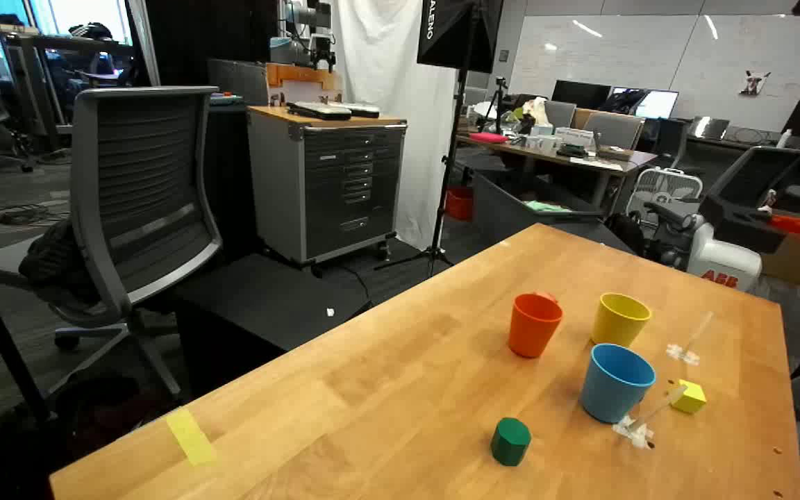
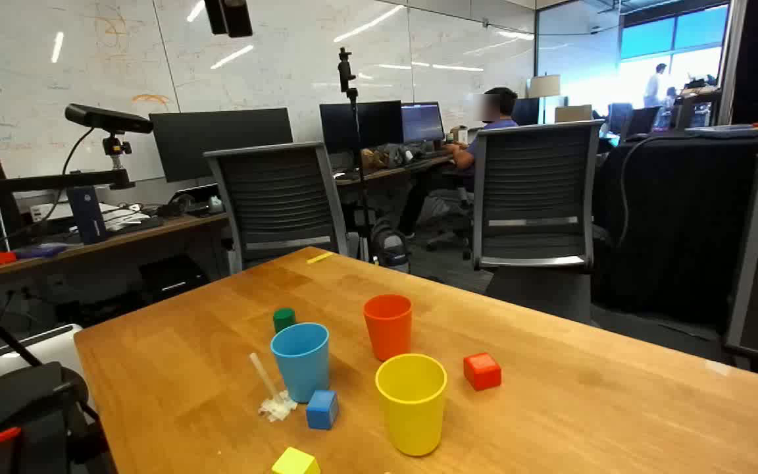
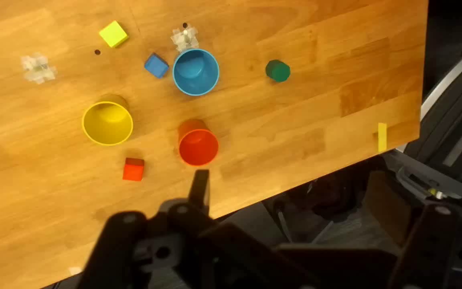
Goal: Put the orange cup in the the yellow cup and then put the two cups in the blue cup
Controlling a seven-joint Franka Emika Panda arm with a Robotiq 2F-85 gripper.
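The orange cup (image 1: 534, 328) stands upright on the wooden table, also in an exterior view (image 2: 389, 330) and the wrist view (image 3: 199, 147). The yellow cup (image 1: 619, 322) stands upright and apart from it, also visible in the wrist view (image 3: 108, 123). The light blue cup (image 1: 614, 387) stands upright near both, also in an exterior view (image 2: 302, 365) and the wrist view (image 3: 195, 73). All three cups look empty and separate. My gripper (image 3: 290, 174) shows at the top edge of both exterior views and in the wrist view, fingers wide apart with nothing between them, above the table's edge and below the orange cup in the picture.
A red block (image 2: 482, 371) lies near the orange and yellow cups. A blue block (image 2: 322, 409) sits beside the blue cup. A yellow block (image 1: 689, 397) and a green block (image 1: 510, 442) are nearby. Thin sticks (image 1: 698, 332) stand taped to the table (image 1: 372, 389).
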